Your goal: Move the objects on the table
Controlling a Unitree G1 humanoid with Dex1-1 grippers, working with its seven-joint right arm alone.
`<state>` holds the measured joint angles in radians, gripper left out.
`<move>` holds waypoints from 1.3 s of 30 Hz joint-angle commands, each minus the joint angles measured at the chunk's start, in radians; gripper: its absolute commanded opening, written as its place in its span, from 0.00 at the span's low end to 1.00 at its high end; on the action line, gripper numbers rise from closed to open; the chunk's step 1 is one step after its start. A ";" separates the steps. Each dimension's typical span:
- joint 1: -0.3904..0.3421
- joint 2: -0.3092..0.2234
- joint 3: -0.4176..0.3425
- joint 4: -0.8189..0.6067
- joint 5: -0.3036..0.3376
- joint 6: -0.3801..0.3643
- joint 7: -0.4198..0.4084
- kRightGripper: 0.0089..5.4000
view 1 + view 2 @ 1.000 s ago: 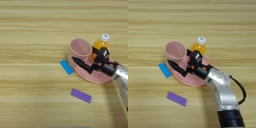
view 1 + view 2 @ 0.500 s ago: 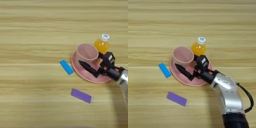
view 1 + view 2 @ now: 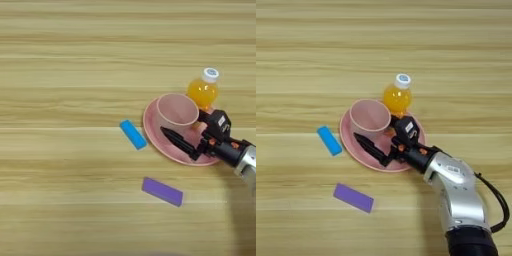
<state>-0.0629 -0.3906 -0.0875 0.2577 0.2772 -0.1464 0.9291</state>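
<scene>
The table (image 3: 301, 45) carries one of each thing. The silver right arm (image 3: 456, 187) reaches in from the near edge, its gripper (image 3: 372, 145) over the plate (image 3: 351, 142); its jaws are open. One cup (image 3: 370, 116) stands on the plate, one bottle (image 3: 397, 96) just behind, one purple block (image 3: 353, 197) near the near edge, one blue block (image 3: 329, 140) left of the plate.

Bright, even, diffuse light from above. Soft short shadows under plate (image 3: 351, 142), purple block (image 3: 353, 197), blue block (image 3: 329, 140). Mild sheen on table (image 3: 60, 60) and silver forearm (image 3: 456, 187). Slight overall softness; grain stripes bend a little toward edges.
</scene>
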 commanded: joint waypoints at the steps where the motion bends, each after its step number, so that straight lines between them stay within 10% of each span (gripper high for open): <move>1: -0.048 -0.029 -0.015 -0.027 -0.001 -0.022 -0.021 0.96; 30: -0.016 -0.034 -0.057 -0.360 0.133 0.060 -0.024 1.00; 39: 0.095 -0.100 -0.060 -0.519 0.296 0.131 0.155 1.00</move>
<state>0.0374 -0.4336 -0.1249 -0.1768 0.5260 -0.0278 1.0603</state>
